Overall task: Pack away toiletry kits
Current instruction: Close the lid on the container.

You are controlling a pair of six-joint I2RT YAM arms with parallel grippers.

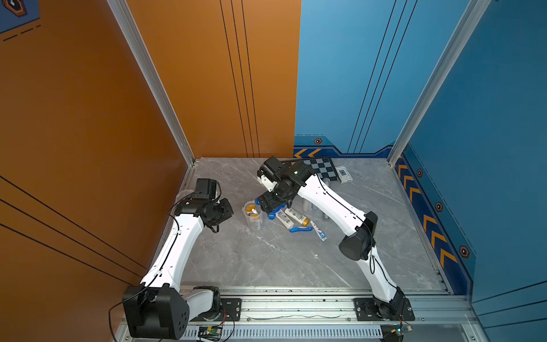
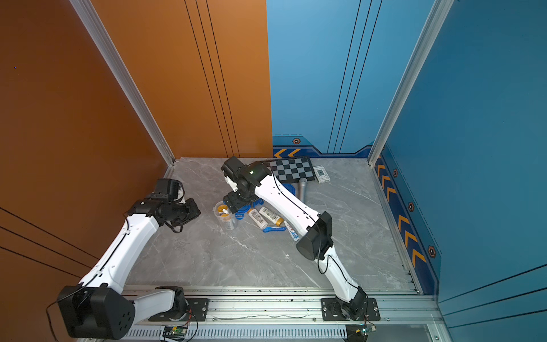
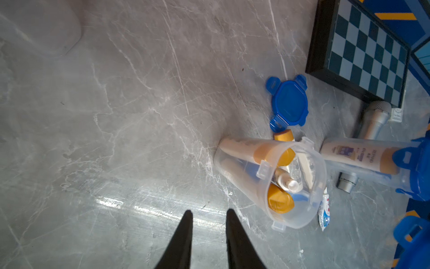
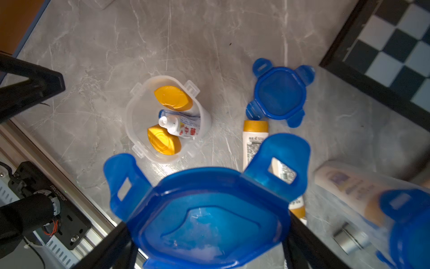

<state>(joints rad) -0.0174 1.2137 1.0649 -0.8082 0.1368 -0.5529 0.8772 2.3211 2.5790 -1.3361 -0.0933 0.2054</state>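
Since the right gripper (image 4: 209,233) is clamped on a blue lid (image 4: 209,205) and hangs just right of the open cup (image 1: 257,225), I'd say we're at the lidding step for this kit. The cup stands upright around the middle of the table. Inside are two yellow-capped bottles (image 4: 173,97) and a toothpaste tube (image 4: 183,127); can't tell if a toothbrush is in there.

The left gripper (image 3: 208,215) sits off to the cup's left, pinched in to a narrow slot with nothing between the fingers, so it's empty.

More kit parts lie just right of the cup: two loose bottles (image 1: 284,218), a blue toothbrush (image 1: 300,229) and another tube (image 1: 319,232). A spare lid (image 3: 289,102) lies flat on the far side, and a lidded cup (image 3: 363,158) stands upright further right.

My guess for the next move: shift the lid left until it's over the rim, level it, turn it so the four tabs meet the lugs, then press down. That cup looks tall and light, so the left gripper probably ought to steady its wall, or it may tip.
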